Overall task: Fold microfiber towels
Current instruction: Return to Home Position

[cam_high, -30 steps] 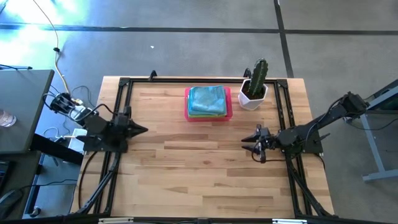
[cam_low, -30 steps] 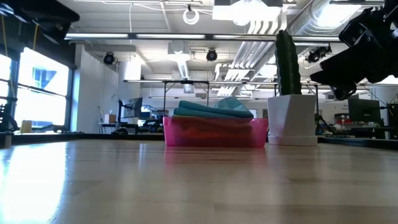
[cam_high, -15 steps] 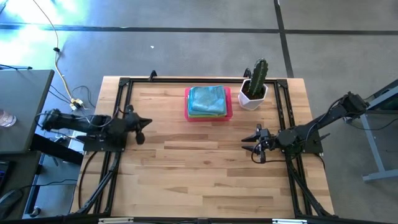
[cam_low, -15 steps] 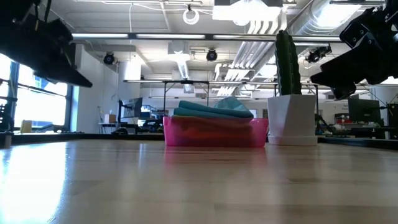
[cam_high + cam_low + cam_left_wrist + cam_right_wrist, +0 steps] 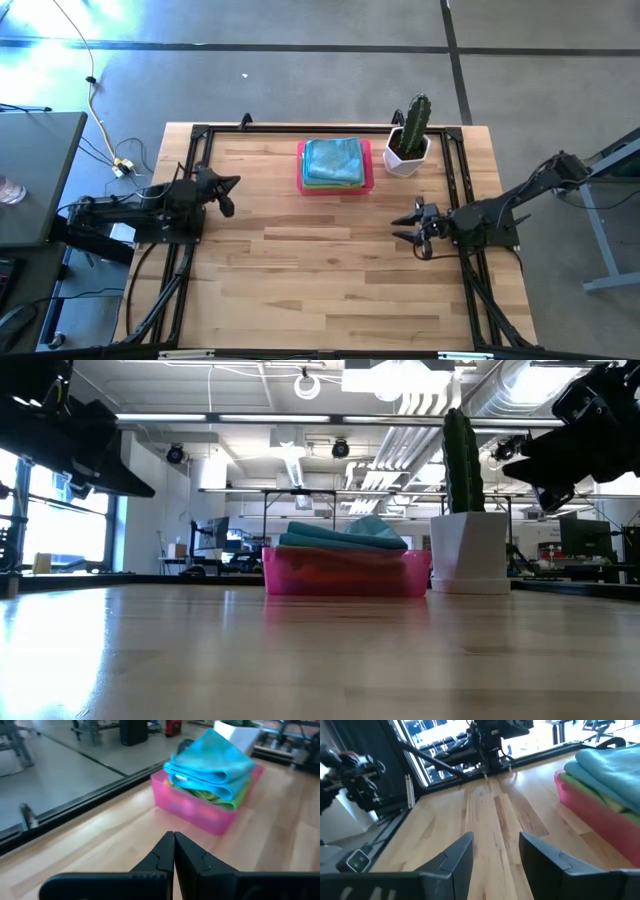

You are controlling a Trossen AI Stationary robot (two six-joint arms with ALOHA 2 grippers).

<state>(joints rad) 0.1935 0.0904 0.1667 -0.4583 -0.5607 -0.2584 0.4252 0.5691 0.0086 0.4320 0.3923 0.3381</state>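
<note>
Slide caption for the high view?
Folded towels fill the pink tray by the cactus; left gripper shut, right gripper open, both empty.

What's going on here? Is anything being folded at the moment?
Nothing is being handled right now. The folded microfiber towels sit stacked in the pink tray at the far middle of the table, a blue one on top with green beneath. The left tool is shut and empty near the table's left edge. The right tool is open and empty near the right edge. No loose cloth shows on the wood, so the folding looks finished. A potted cactus stands beside the tray.
</note>
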